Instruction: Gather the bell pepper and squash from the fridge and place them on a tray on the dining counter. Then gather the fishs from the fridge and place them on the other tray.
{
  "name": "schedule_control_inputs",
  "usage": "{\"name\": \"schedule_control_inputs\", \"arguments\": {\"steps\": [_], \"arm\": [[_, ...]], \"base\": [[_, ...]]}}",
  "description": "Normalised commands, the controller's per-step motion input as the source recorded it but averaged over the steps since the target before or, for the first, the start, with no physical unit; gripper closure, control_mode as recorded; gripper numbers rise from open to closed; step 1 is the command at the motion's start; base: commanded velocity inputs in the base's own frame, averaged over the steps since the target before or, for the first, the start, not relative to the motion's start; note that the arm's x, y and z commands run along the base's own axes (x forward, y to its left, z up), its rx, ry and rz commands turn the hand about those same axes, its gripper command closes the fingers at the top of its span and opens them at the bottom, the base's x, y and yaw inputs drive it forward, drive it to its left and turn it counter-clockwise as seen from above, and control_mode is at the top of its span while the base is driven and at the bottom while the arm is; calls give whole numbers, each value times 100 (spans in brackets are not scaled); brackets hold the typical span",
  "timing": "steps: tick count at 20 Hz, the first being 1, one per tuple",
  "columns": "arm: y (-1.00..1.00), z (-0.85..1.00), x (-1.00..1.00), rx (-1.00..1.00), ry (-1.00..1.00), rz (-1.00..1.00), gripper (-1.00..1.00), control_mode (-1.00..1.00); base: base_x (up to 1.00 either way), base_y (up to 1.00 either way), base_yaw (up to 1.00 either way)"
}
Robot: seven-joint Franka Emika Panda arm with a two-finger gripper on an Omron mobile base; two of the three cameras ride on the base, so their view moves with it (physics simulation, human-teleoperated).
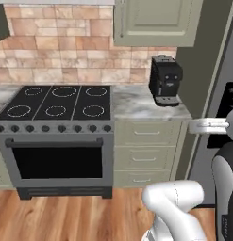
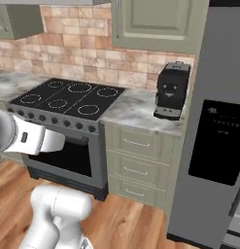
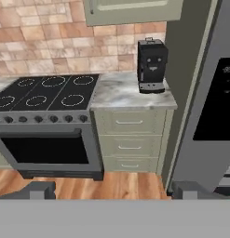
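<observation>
A marble worktop (image 3: 130, 95) carries a black coffee machine (image 3: 152, 65); the stove (image 3: 44, 95) sits at nine o'clock, the fridge (image 3: 214, 107) at three. My fingers (image 3: 39, 189) are spread, empty.

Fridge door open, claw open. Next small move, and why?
Probably swing the claw right toward the fridge door. The fridge stands open at the right edge, while the hand looks at the drawers under the coffee machine; its open fingers hold nothing.
</observation>
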Motion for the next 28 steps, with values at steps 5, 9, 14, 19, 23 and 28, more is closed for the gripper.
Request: {"name": "schedule_control_inputs", "arguments": {"steps": [5, 9, 14, 19, 23, 28], "arm": [[0, 0, 0, 0, 0, 0, -100, 100], [0, 0, 0, 0, 0, 0, -100, 100], [0, 0, 0, 0, 0, 0, -100, 100], [0, 0, 0, 0, 0, 0, -100, 100], [0, 0, 0, 0, 0, 0, -100, 100], [0, 0, 0, 0, 0, 0, -100, 100]], "base": [[2, -100, 0], [0, -100, 0], [12, -100, 0], [46, -100, 0], [66, -100, 0], [88, -51, 2]]}}
